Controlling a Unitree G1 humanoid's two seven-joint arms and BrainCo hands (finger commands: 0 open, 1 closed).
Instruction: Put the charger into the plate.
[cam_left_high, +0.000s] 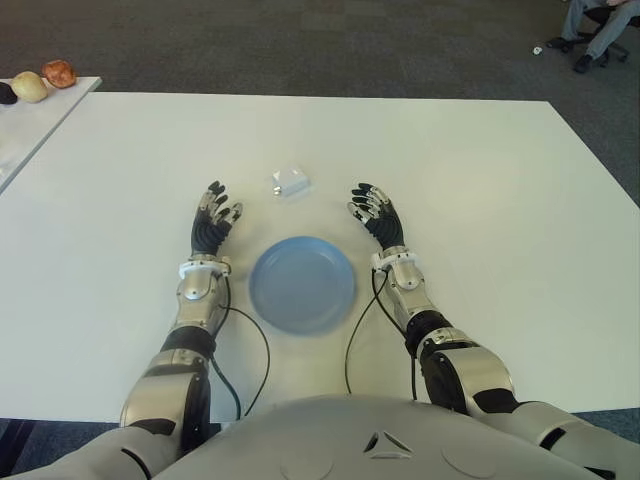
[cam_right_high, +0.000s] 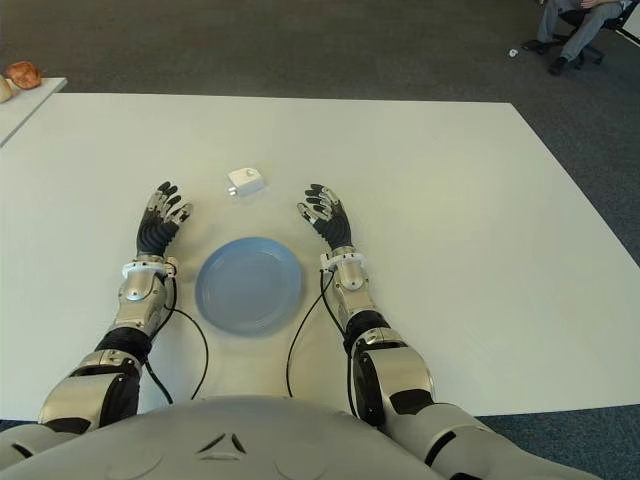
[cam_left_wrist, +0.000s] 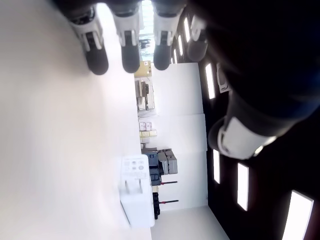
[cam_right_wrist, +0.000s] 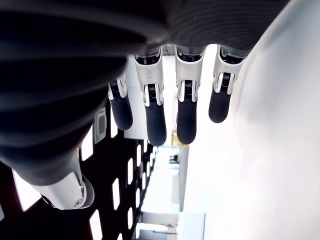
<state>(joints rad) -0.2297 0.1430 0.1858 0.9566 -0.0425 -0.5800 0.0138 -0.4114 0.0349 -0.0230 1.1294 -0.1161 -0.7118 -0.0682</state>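
Note:
A small white charger (cam_left_high: 290, 183) lies on the white table (cam_left_high: 480, 180), just beyond a round blue plate (cam_left_high: 302, 284) that holds nothing. My left hand (cam_left_high: 214, 222) shows to the left of the plate, fingers spread and holding nothing. On the plate's right side is my right hand (cam_left_high: 376, 215), fingers likewise extended and bare. The charger sits between the two hands, a little farther out than the fingertips, and touches neither. The left wrist view shows the charger (cam_left_wrist: 137, 192) beyond my straight fingers (cam_left_wrist: 129, 47).
A second white table (cam_left_high: 30, 125) at the far left carries a red and a pale round object (cam_left_high: 45, 80). Dark carpet (cam_left_high: 320, 45) lies beyond the table. A seated person's legs (cam_left_high: 597, 30) show at the far right corner. Thin cables (cam_left_high: 255, 350) run beside each forearm.

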